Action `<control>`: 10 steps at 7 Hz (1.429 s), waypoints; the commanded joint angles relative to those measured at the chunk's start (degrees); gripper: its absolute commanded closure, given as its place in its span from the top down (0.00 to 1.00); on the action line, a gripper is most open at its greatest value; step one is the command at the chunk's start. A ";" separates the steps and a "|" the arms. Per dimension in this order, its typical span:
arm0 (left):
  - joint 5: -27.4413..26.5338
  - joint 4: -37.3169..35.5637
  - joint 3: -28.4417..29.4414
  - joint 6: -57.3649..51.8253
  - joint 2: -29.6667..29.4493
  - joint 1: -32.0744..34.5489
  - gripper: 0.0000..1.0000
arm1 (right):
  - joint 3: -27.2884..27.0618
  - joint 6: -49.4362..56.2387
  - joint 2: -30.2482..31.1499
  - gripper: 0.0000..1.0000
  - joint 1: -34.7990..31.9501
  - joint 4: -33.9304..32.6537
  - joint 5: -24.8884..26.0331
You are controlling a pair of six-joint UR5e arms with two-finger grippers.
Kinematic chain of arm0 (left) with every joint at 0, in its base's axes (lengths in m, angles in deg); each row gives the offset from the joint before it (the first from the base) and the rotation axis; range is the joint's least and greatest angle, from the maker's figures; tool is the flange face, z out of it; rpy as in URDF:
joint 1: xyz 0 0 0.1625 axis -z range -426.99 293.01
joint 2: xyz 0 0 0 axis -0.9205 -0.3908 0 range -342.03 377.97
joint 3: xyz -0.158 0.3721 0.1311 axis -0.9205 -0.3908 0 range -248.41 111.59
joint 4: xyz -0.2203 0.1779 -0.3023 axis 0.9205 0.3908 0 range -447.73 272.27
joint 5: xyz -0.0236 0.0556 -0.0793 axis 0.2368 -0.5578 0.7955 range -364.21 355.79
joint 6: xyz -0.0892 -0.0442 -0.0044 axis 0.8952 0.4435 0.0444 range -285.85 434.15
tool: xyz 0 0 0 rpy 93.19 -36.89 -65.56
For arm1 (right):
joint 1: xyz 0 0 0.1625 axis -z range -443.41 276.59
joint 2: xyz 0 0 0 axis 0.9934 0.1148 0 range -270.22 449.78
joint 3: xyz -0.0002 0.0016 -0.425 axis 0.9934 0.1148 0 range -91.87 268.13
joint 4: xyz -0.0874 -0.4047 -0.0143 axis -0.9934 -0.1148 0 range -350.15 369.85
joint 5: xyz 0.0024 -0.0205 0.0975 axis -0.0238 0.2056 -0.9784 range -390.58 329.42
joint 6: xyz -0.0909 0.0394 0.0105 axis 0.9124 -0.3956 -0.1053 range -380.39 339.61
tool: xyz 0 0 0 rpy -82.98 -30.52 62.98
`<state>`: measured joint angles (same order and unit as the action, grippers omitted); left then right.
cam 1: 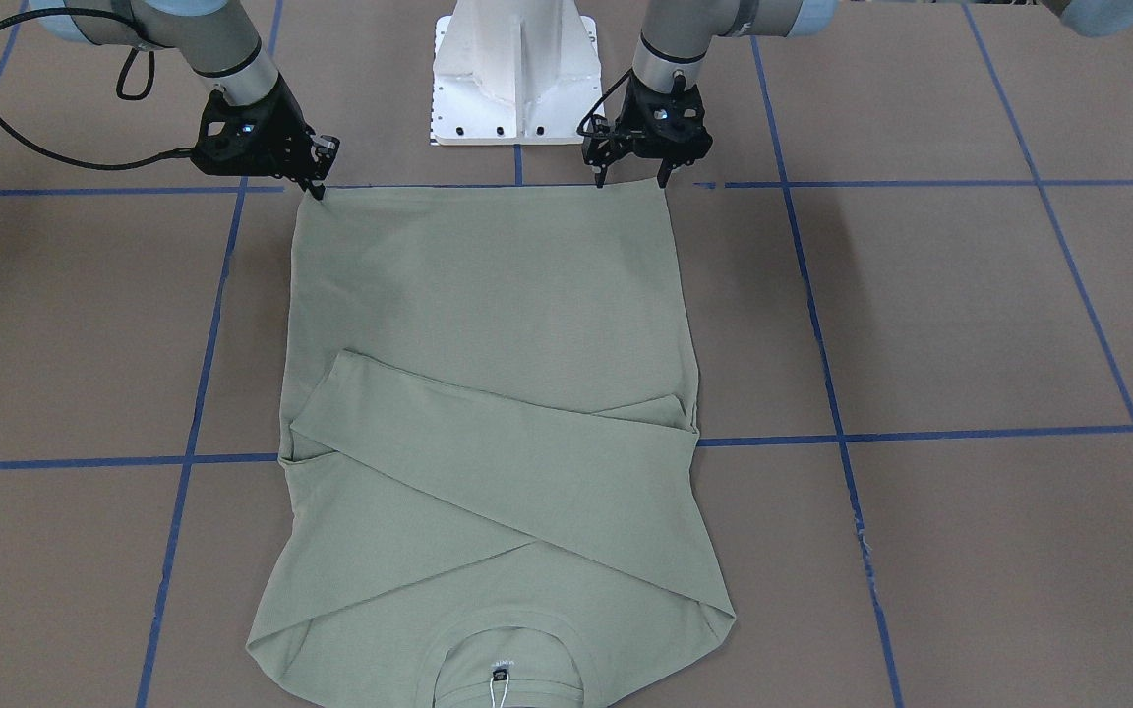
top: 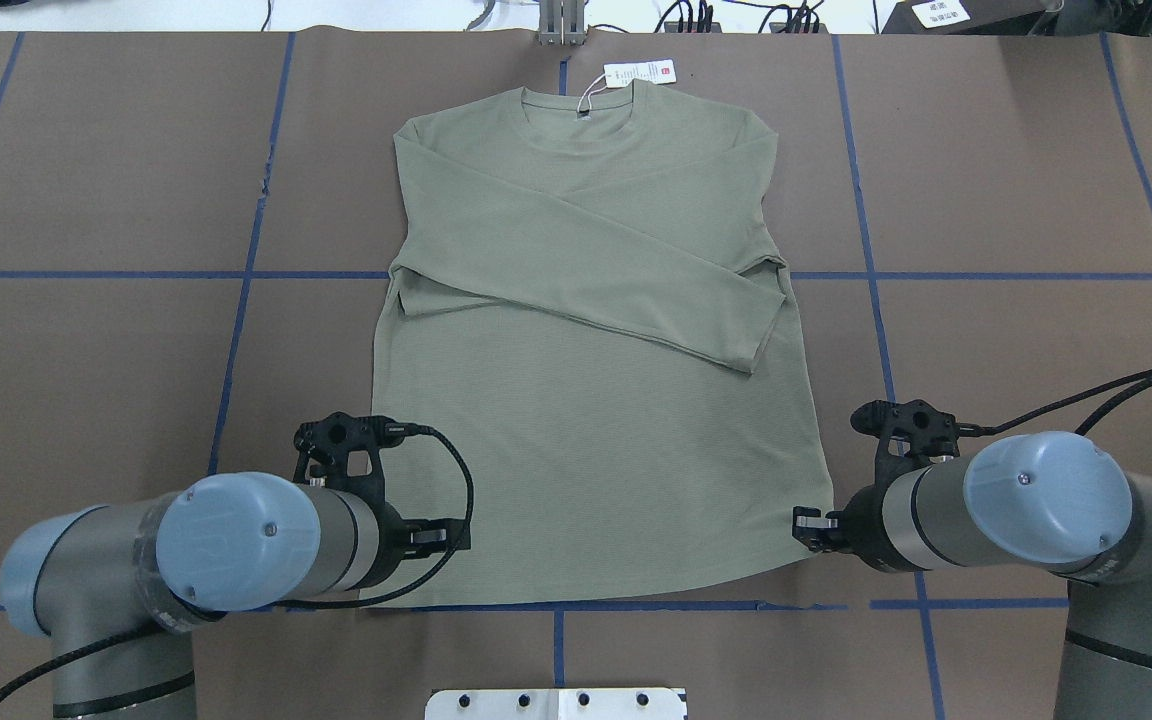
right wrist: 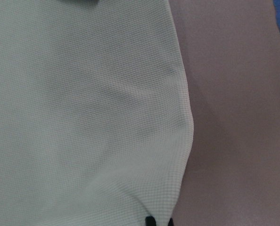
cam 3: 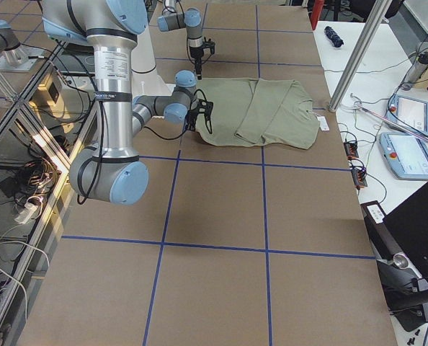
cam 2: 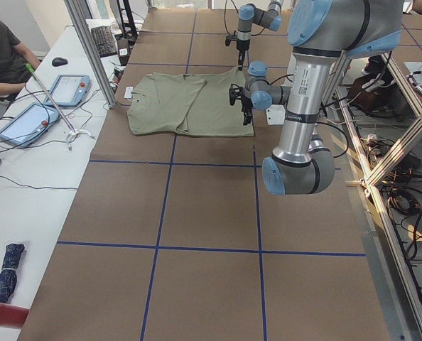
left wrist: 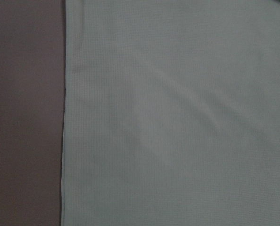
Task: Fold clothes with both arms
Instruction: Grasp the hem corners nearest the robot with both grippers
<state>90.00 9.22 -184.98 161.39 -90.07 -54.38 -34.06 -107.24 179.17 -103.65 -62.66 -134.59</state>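
You are at the grasp stage of the bottom fold. The shirt point(top: 586, 430) lies flat on the table point(cam 1: 970, 315), sleeves point(top: 586, 250) crossed over the chest, hem point(cam 1: 488, 189) toward the robot. The right gripper point(cam 1: 316, 185) appears pinched on one hem corner. The left gripper point(cam 1: 633, 181) stands spread over the other corner. Next, close it, then lift both corners evenly toward the collar point(top: 576, 100).

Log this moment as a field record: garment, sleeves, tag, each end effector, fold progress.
garment: sage-green long-sleeve shirt, flat on the table, collar away from the robot
sleeves: both folded across the chest
hang tag: white, beyond the collar
left end effector: open, at one hem corner
right end effector: at the other hem corner; pinched shut on it
progress: hem not yet lifted
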 commanded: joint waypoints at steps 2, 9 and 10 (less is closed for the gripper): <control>-0.42 -0.19 0.82 1.88 2.22 -1.81 0.92 | -0.16 0.02 0.08 0.00 -0.58 0.00 -0.05; -2.01 -0.10 2.93 1.97 2.75 -2.86 0.56 | -0.07 0.02 0.26 0.00 -0.85 0.00 -0.05; -2.01 -0.10 2.93 2.32 2.66 -2.78 0.50 | -0.07 0.02 0.34 0.00 -0.85 0.00 -0.05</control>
<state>87.99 9.12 -182.22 163.42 -87.27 -57.14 -34.13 -107.22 179.43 -104.47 -62.66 -134.64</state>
